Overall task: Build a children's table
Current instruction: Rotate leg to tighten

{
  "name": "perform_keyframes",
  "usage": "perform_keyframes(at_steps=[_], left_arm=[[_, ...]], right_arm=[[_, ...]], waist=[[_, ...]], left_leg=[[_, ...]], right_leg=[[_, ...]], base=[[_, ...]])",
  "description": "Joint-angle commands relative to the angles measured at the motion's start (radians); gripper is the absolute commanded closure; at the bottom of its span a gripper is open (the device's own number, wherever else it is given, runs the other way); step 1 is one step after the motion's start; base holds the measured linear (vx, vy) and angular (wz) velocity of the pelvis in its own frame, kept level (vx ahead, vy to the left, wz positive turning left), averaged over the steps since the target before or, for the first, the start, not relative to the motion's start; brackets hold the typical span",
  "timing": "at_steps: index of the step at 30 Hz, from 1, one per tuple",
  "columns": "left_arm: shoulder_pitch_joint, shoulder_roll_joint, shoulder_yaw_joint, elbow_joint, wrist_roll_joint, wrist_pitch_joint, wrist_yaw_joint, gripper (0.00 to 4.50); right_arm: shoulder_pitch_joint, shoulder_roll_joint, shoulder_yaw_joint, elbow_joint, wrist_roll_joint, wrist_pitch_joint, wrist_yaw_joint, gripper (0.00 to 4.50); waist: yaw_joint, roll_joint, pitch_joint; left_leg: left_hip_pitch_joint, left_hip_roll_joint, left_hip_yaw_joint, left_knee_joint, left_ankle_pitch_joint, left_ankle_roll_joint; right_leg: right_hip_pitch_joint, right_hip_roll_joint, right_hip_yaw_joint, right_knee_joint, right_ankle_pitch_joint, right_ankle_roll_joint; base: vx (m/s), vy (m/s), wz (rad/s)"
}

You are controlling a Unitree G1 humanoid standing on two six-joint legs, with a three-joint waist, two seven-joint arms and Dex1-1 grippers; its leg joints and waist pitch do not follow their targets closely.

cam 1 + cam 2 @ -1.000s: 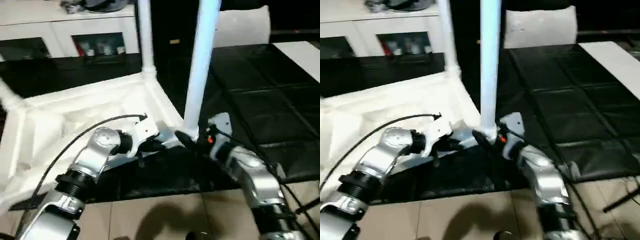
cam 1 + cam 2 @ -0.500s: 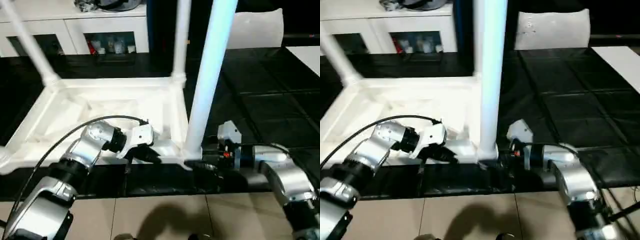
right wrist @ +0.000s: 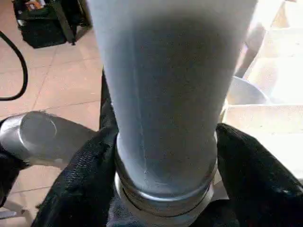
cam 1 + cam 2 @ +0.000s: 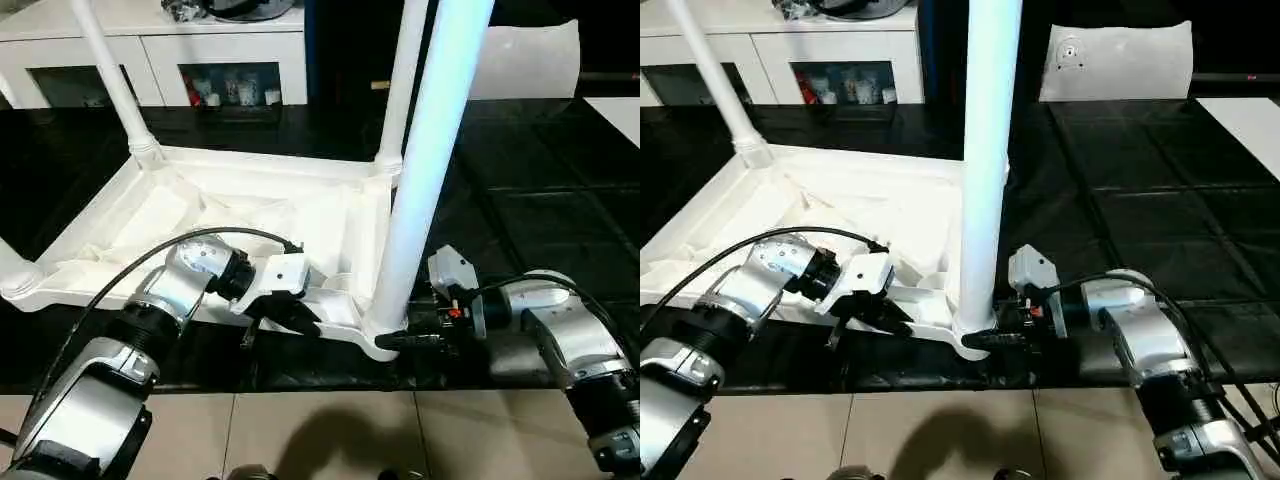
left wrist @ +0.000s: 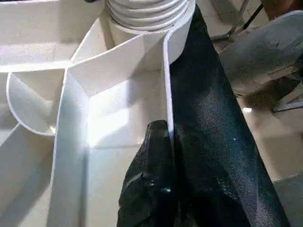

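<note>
Left eye view: grips at the near corner

Left gripper [image 4: 285, 318] pinches the near rim of the upturned table top [image 4: 240, 215]. Right gripper [image 3: 161, 189] closes around the base of the near-right leg [image 4: 425, 170], standing in its corner socket. Farther legs [image 4: 110, 80] stand behind.

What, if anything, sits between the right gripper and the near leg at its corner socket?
Nothing visible does. The right gripper already straddles the near leg just above its corner socket, one finger on each side with no gap showing between them and the tube.
</note>
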Motion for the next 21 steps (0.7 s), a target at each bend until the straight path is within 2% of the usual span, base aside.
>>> perform_keyframes(at_steps=[1, 6, 8, 14, 17, 18, 19, 20, 21], left_arm=[[-0.043, -0.005, -0.008, -0.009, -0.014, -0.045, -0.047, 4.50], [-0.039, -0.008, -0.001, -0.003, -0.012, -0.048, -0.038, 4.50], [-0.029, -0.015, 0.018, -0.008, -0.028, -0.023, -0.024, 4.50], [0.010, -0.043, 0.069, -0.081, -0.078, 0.088, 0.057, 4.50], [0.029, -0.055, 0.081, -0.120, -0.054, 0.142, 0.155, 4.50], [0.038, -0.081, 0.104, -0.148, -0.044, 0.213, 0.249, 4.50], [0.040, -0.106, 0.121, -0.166, -0.033, 0.270, 0.329, 4.50], [0.040, -0.108, 0.123, -0.169, -0.032, 0.276, 0.338, 4.50], [0.039, -0.119, 0.129, -0.173, -0.026, 0.293, 0.369, 4.50]], right_arm=[[-0.027, 0.004, 0.010, 0.026, 0.006, -0.023, 0.013, 1.44], [-0.026, 0.018, 0.016, 0.036, 0.006, -0.022, 0.019, 1.74], [-0.009, 0.033, 0.006, 0.015, 0.029, 0.009, 0.012, 1.77], [0.066, 0.089, -0.015, -0.078, 0.085, 0.108, -0.078, 1.80], [0.096, 0.165, -0.033, -0.103, 0.080, 0.145, -0.212, 1.80], [0.100, 0.245, -0.052, -0.089, 0.058, 0.155, -0.343, 1.80], [0.096, 0.312, -0.069, -0.070, 0.043, 0.158, -0.448, 1.80], [0.095, 0.319, -0.071, -0.068, 0.041, 0.158, -0.459, 1.80], [0.090, 0.345, -0.080, -0.057, 0.039, 0.168, -0.500, 1.81]], waist=[[-0.003, -0.020, -0.085], [-0.002, -0.018, -0.086], [-0.002, -0.015, -0.086], [0.000, -0.013, -0.086], [-0.007, -0.013, -0.081], [-0.011, -0.009, -0.079], [-0.026, -0.011, -0.075], [-0.033, -0.012, -0.075], [-0.042, -0.015, -0.075]], left_leg=[[-0.011, -0.002, 0.021, -0.059, -0.066, 0.113], [-0.011, 0.000, 0.020, -0.060, -0.062, 0.111], [-0.011, 0.001, 0.019, -0.060, -0.059, 0.113], [-0.010, 0.005, 0.017, -0.063, -0.055, 0.102], [-0.008, -0.004, 0.020, -0.064, -0.088, 0.082], [-0.010, -0.003, 0.018, -0.066, -0.094, 0.067], [-0.009, -0.007, 0.018, -0.068, -0.115, 0.047], [-0.009, -0.010, 0.017, -0.068, -0.123, 0.038], [-0.007, -0.019, 0.018, -0.063, -0.131, 0.040]], right_leg=[[0.079, -0.045, 0.050, -0.063, -0.326, -0.108], [0.080, -0.046, 0.051, -0.062, -0.320, -0.109], [0.079, -0.045, 0.051, -0.060, -0.306, -0.115], [0.082, -0.048, 0.052, -0.059, -0.299, -0.120], [0.079, -0.045, 0.046, -0.072, -0.367, -0.094], [0.079, -0.049, 0.047, -0.073, -0.392, -0.083], [0.077, -0.048, 0.040, -0.082, -0.437, -0.066], [0.078, -0.048, 0.036, -0.087, -0.459, -0.054], [0.078, -0.044, 0.028, -0.098, -0.497, -0.025]], base=[[0.000, 0.000, 0.00], [0.000, 0.000, 0.00], [0.000, 0.000, 0.00], [0.000, 0.000, 0.00], [0.000, 0.000, 0.00], [0.000, 0.000, 0.00], [0.000, 0.000, 0.00], [0.000, 0.000, 0.00], [0.000, 0.000, 0.00]])
